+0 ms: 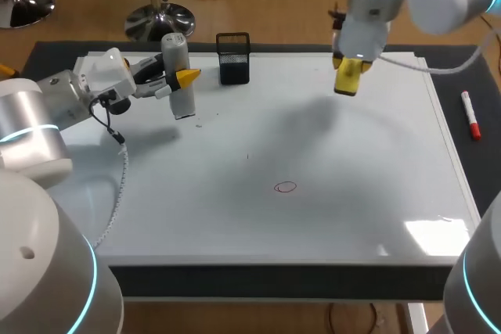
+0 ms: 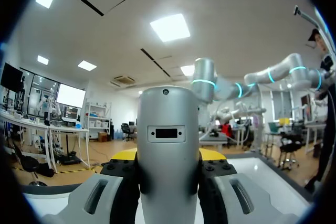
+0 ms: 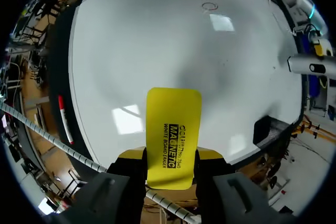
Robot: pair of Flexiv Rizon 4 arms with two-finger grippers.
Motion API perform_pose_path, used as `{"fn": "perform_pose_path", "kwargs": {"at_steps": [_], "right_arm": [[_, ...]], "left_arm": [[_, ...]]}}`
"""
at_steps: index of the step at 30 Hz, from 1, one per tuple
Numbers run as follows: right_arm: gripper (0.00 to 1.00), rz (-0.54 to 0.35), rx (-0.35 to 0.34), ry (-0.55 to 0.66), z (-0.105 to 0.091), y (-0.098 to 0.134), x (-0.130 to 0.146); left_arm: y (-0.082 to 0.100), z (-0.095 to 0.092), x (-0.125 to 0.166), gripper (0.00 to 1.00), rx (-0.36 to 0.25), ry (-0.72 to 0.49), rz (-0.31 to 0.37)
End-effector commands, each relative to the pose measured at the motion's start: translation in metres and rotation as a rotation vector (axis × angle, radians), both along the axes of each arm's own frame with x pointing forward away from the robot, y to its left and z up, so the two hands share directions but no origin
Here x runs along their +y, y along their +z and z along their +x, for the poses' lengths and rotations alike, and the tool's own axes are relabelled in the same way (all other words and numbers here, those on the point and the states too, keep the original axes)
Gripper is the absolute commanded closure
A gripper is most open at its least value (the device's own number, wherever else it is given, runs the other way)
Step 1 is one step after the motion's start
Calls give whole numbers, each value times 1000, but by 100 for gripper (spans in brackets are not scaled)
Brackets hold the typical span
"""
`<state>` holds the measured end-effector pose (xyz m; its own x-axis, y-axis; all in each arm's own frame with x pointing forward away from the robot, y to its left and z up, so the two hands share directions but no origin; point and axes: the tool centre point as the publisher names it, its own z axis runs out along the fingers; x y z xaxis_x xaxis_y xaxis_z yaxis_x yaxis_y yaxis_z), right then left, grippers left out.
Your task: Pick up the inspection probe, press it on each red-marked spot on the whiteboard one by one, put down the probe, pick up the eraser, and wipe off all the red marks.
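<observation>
Probe (image 1: pixel 178 76) upper left, eraser (image 1: pixel 347 80) upper right.
My left gripper (image 2: pixel 168 166) clamps the probe, right gripper (image 3: pixel 170 163) pinches the eraser; red mark (image 1: pixel 286 187) below centre.

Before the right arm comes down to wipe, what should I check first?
1. Grip on the eraser by the right gripper: ok.
2. Sight of the red mark on the whiteboard: ok, one circle.
3. Bare board between eraser and mark: ok.
4. Is the probe put down: not ok, the left gripper holds it.
5. Is the probe's tip off the board: cannot tell.
</observation>
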<state>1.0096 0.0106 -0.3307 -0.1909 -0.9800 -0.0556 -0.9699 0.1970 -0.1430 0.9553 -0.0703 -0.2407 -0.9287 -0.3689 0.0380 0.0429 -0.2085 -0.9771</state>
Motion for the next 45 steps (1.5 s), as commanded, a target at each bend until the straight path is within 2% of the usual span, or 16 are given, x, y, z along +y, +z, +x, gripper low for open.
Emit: {"fn": "perform_pose_path", "kwargs": {"at_steps": [1,9,17,22,27,36,45], "right_arm": [[100,-20,-39,52,-25,9,24],[100,21,-77,129,-56,15,68],[100,52,-97,191,-93,7,109],[100,84,-94,213,-115,-1,137],[100,79,-84,256,-136,-8,159],[100,85,-40,293,-174,-17,177],[100,89,5,272,-201,-23,173]], "left_arm": [[1,0,-1,100,-1,3,0],[1,0,-1,100,-1,3,0],[1,0,-1,100,-1,3,0],[1,0,-1,100,-1,3,0],[1,0,-1,100,-1,3,0],[1,0,-1,100,-1,3,0],[1,0,-1,100,-1,3,0]]}}
